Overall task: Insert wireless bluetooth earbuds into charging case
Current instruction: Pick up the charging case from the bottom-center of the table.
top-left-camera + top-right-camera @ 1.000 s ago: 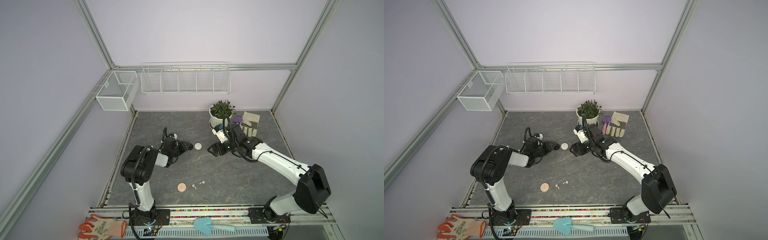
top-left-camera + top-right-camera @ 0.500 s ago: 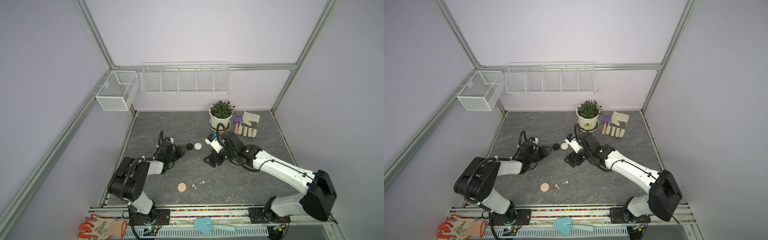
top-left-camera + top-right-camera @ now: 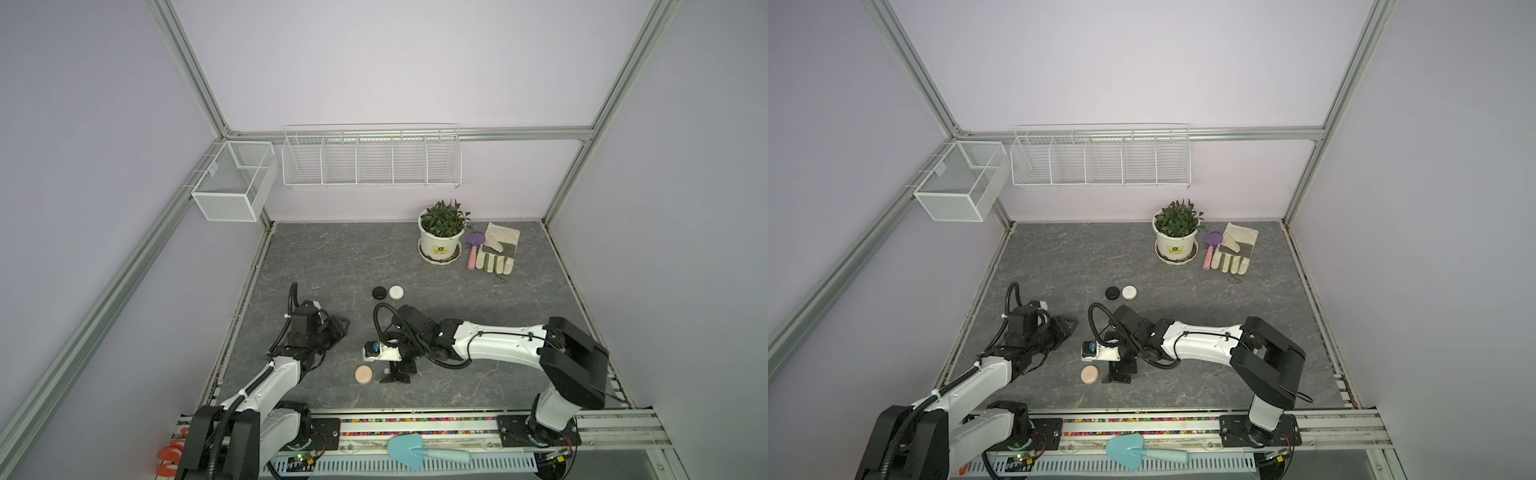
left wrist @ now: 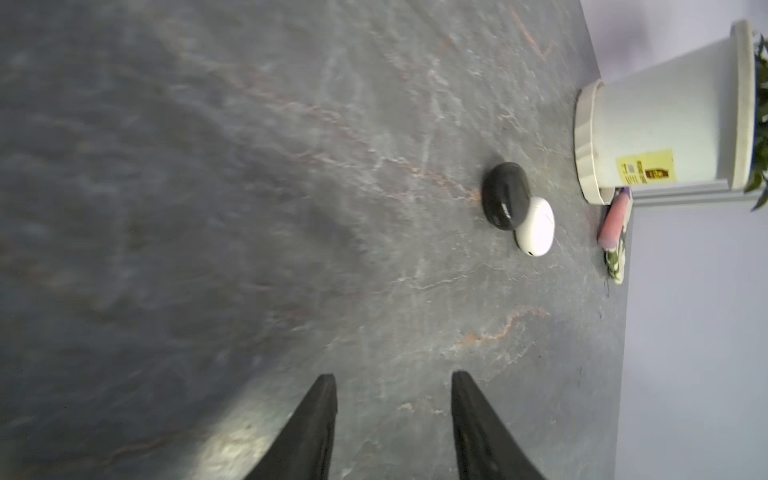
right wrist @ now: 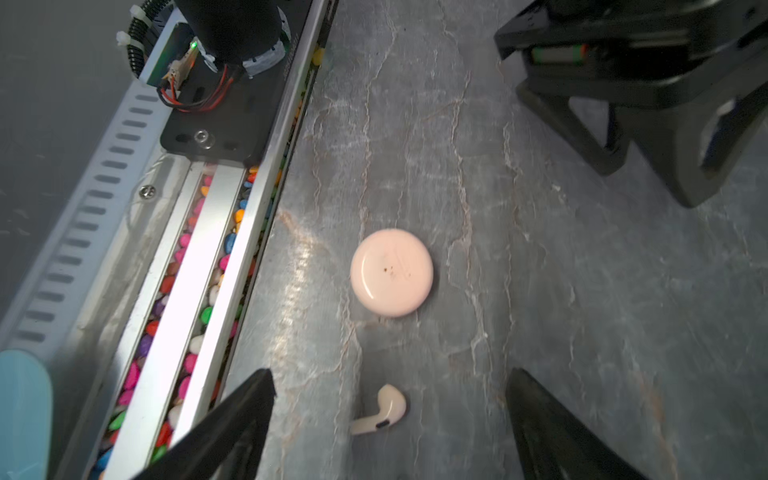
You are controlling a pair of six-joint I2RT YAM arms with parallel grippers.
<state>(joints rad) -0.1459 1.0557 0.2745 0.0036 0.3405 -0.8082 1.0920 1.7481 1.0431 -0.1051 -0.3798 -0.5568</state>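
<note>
A pale pink earbud (image 5: pixel 380 411) lies on the grey slate table between the fingers of my right gripper (image 5: pixel 390 373), which is wide open and low over it. The round pink charging case (image 5: pixel 391 272) sits shut just beyond the earbud. In both top views the right gripper (image 3: pixel 394 373) (image 3: pixel 1120 372) stands beside the pink case (image 3: pixel 364 374) (image 3: pixel 1090 374) and covers most of the earbud. My left gripper (image 4: pixel 392 376) is open with nothing between its fingers. It points at a shut black case (image 4: pixel 505 201) touching a shut white case (image 4: pixel 536 226), well short of both.
A potted plant (image 3: pixel 440 245), a work glove (image 3: pixel 498 253) and a purple trowel (image 3: pixel 474 241) stand at the back right. Along the table's front edge runs a rail filled with coloured pebbles (image 5: pixel 199 257), with a blue trowel (image 3: pixel 405 449) in front of it. Wire baskets (image 3: pixel 370 162) hang on the back wall.
The left gripper let go of the black case beside the white one and drew back. The right arm swung from mid-table to the front, opening wider over the earbud.
</note>
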